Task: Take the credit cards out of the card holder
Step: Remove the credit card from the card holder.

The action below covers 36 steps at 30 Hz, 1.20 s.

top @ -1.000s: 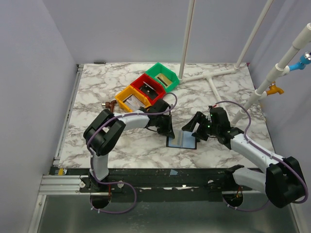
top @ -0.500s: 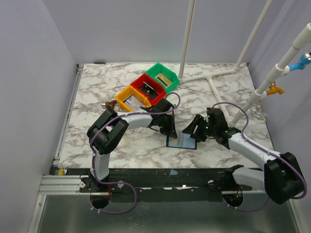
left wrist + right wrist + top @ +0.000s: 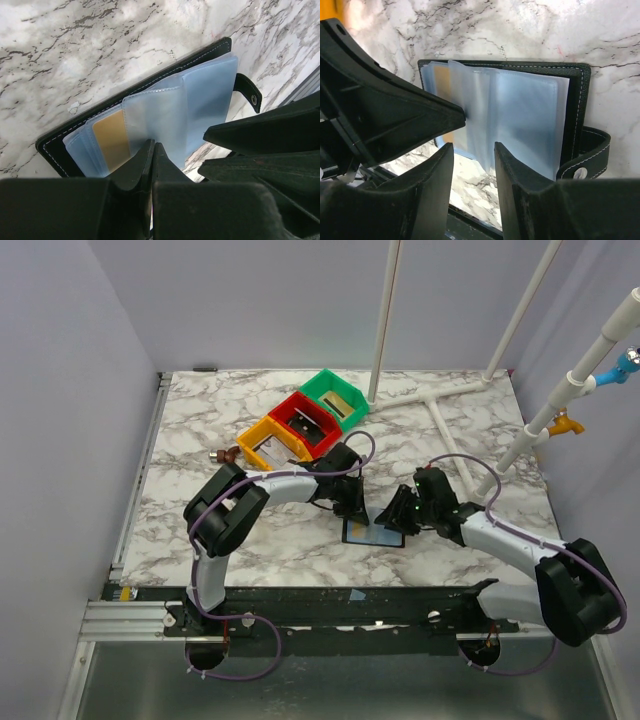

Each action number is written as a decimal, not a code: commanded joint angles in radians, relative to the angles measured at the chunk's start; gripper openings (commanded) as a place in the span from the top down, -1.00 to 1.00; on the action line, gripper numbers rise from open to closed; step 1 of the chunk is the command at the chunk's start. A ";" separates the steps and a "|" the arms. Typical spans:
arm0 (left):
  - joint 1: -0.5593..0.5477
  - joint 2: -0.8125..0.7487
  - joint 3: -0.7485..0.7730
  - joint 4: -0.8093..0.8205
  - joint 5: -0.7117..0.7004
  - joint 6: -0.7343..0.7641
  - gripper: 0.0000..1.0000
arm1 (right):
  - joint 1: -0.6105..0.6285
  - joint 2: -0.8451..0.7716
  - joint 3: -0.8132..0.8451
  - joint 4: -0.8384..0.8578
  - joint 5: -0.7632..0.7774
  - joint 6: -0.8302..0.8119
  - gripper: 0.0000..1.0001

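The card holder (image 3: 372, 533) lies open on the marble near the front edge, its bluish plastic sleeves (image 3: 170, 115) fanned out. A tan-gold credit card (image 3: 111, 142) sits in a left sleeve and shows faintly behind a sleeve (image 3: 442, 80) in the right wrist view. My left gripper (image 3: 152, 146) is shut, with its tip pressed onto the sleeves (image 3: 485, 107). Nothing shows between its fingers. My right gripper (image 3: 472, 150) hovers at the sleeves' near edge with a narrow gap between its jaws. A loose sleeve edge hangs just above that gap. The snap strap (image 3: 585, 167) sticks out on the right.
Yellow (image 3: 267, 443), red (image 3: 305, 420) and green (image 3: 337, 395) bins stand behind the left arm. A small brown object (image 3: 225, 455) lies left of them. White pipes (image 3: 440, 400) cross the back right. The black front rail (image 3: 350, 595) runs just below the card holder.
My right gripper has come down at the card holder's edge and its jaws have narrowed. The left gripper has stayed shut on the sleeves.
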 commanded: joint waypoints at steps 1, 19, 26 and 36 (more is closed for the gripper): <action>-0.008 0.022 0.020 0.007 0.019 -0.006 1.00 | 0.018 0.028 -0.004 0.011 0.058 0.003 0.17; -0.010 0.009 0.025 0.007 0.036 -0.006 1.00 | 0.059 0.129 0.058 -0.012 0.160 -0.022 0.57; -0.009 -0.019 0.046 -0.026 0.025 0.016 1.00 | 0.069 0.165 0.062 -0.024 0.183 -0.032 0.83; 0.004 -0.076 0.034 -0.077 -0.053 0.044 1.00 | 0.074 0.200 0.068 -0.054 0.212 -0.033 0.99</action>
